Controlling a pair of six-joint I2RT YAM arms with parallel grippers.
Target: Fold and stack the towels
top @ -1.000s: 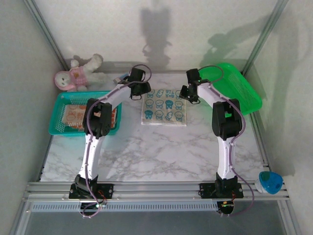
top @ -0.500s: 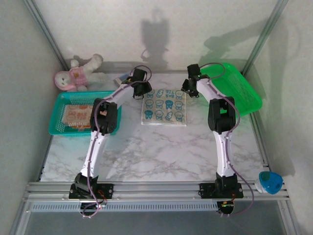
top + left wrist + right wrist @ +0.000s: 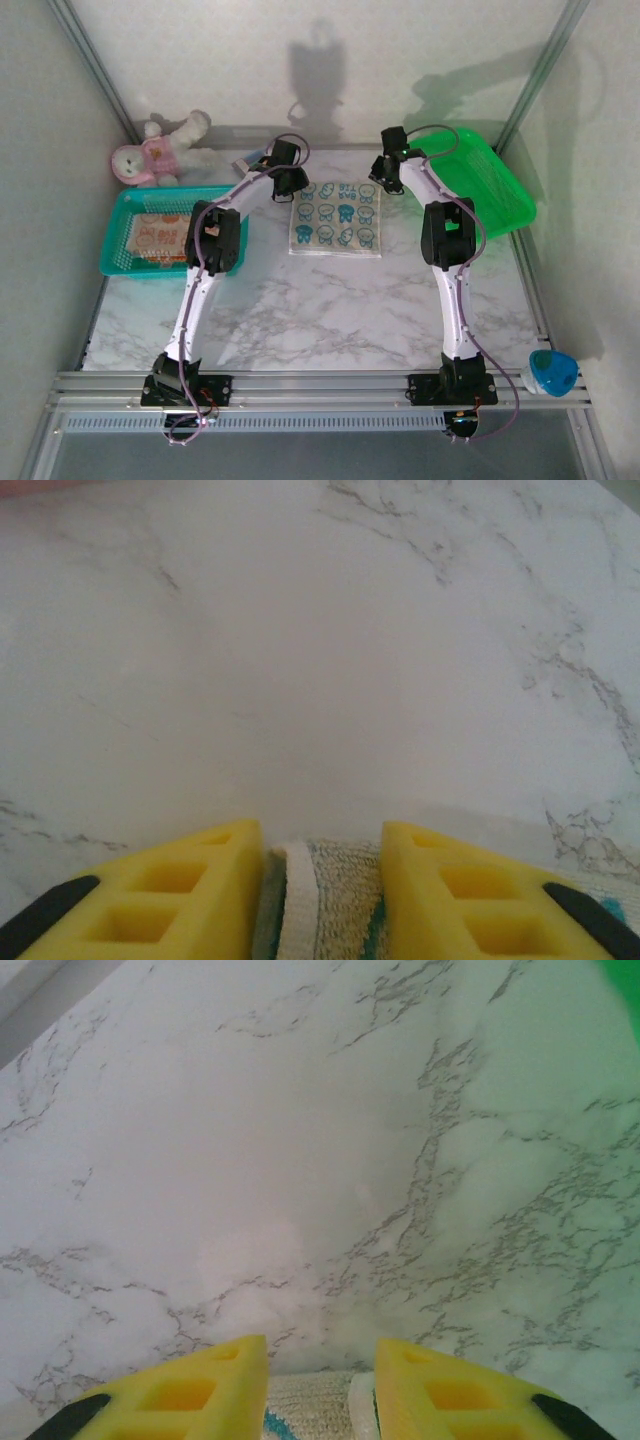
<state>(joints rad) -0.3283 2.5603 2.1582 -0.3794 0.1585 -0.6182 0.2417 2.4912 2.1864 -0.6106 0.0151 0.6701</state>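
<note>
White-and-blue towel (image 3: 336,218) lies flat, unfolded, between our left claw (image 3: 322,880) and right claw (image 3: 320,1385), each parted astride a far corner. We judge folding barely begun; an orange towel (image 3: 158,236) lies left of the left claw.

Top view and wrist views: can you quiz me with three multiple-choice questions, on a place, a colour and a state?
1. Where is the white-and-blue towel? A in the teal basket; B on the table; C in the green tray.
2. What colour are the fingers? A red; B yellow; C blue.
3. How does that towel lie? A flat; B crumpled; C lifted up.
B: it rests on the marble top between the arms.
B: both wrist views show yellow.
A: its whole print shows, flat.
</note>
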